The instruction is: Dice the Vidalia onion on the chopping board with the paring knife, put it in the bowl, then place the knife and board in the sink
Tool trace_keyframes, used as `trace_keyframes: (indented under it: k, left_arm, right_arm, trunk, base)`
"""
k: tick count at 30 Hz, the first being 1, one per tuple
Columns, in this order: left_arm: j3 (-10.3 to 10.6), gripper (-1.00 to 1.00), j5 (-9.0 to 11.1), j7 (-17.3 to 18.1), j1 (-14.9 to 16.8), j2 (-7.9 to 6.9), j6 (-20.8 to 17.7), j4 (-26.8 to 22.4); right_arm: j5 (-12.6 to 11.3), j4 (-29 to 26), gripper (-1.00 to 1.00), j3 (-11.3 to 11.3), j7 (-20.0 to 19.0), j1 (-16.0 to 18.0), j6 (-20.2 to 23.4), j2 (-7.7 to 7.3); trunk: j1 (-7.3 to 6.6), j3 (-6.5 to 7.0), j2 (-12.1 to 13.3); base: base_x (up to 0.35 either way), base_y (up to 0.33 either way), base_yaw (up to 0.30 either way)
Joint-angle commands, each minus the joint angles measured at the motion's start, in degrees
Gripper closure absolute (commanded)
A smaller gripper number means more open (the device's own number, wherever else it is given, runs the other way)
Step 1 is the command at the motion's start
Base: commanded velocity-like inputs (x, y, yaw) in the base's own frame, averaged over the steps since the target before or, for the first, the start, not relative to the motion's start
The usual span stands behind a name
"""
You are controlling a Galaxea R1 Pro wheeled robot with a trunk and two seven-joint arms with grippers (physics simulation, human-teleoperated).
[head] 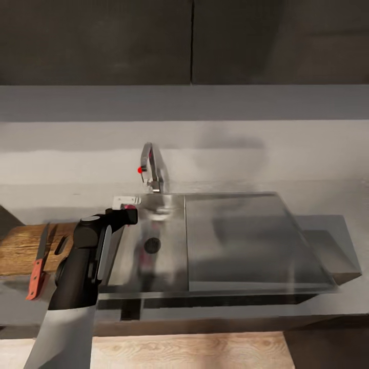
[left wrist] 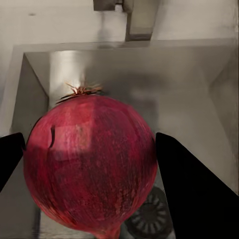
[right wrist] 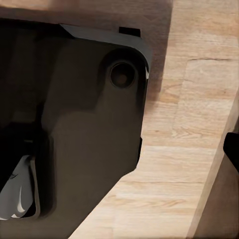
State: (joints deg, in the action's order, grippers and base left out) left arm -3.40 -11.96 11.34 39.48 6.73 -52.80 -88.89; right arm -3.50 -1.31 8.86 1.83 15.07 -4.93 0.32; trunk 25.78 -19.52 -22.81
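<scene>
Main risk: the Vidalia onion (left wrist: 92, 167) is round and slick-skinned, and we only see the two black fingers (left wrist: 191, 191) flanking its widest part. If the pinch sits off-centre or is too light, it could roll out and drop back into the sink (head: 169, 256) during the lift. We can't confirm firm contact. The right-side finger meets the skin along its edge, and the other finger (left wrist: 9, 162) is right at the skin, w/ any gap too small to judge. So grip state: narrow around the onion, clamp not verifiable.

Second risk: the chrome faucet (head: 152, 171) stands just beyond the fingertips, so a straight-up pull w/ any forward drift could knock the onion against it. Third: the chopping board (head: 23, 248) lies on the countertop (head: 307, 154) just outboard of the left gripper (head: 125, 214), w/ the paring knife (head: 37, 266) lying across it. Swinging the onion over low could bump the knife off the board.

Onion position: directly between the fingers, root tuft pointing away from the wrist toward the faucet, stem tip toward the drain (left wrist: 149, 219), which sits below and behind it. It seems slightly off the basin floor, though we can't be sure.

Right arm: its wrist cam shows dark robot body and wood floor (right wrist: 179, 164); its fingers' state can't be told.
</scene>
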Motion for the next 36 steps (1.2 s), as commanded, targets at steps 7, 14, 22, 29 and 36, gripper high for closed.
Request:
trace_keyframes:
  k: [7,14,22,29,36]
  left_arm:
    - [-0.1,1.0,-0.7,0.7,0.1,0.04,-0.2,-0.1]
    - [-0.2,1.0,-0.7,0.7,0.1,0.12,-0.1,-0.1]
    - [-0.2,1.0,-0.7,0.7,0.1,0.21,-0.1,-0.1]
    - [-0.2,1.0,-0.7,0.7,0.1,0.22,0.0,-0.1]
    - [-0.2,1.0,-0.7,0.7,0.1,0.22,0.2,-0.1]
  right_arm:
    - [-0.4,0.1,-1.0,0.5,0.2,0.0,-0.3,0.01]
    - [-0.4,0.1,-1.0,0.5,0.2,0.0,-0.3,0.03]
    - [-0.4,0.1,-1.0,0.5,0.2,0.0,-1.9,-0.03]
    - [-0.3,0.1,-1.0,0.4,0.7,0.0,-12.4,-0.26]
    - [-0.3,0.0,-1.0,0.4,0.9,0.0,-15.8,-0.32]
  trunk:
    - [0.0,0.55,-0.1]
    - [0.0,1.19,-0.1]
    - [0.0,1.93,-0.1]
    - [0.0,2.58,-0.1]
    - [0.0,3.23,-0.1]
  base:
    - [-0.339,0.0,-0.07]
    - [-0.329,0.0,-0.07]
    - [-0.054,0.0,-0.07]
    - [-0.002,0.0,-0.023]
    - [0.0,0.0,-0.001]
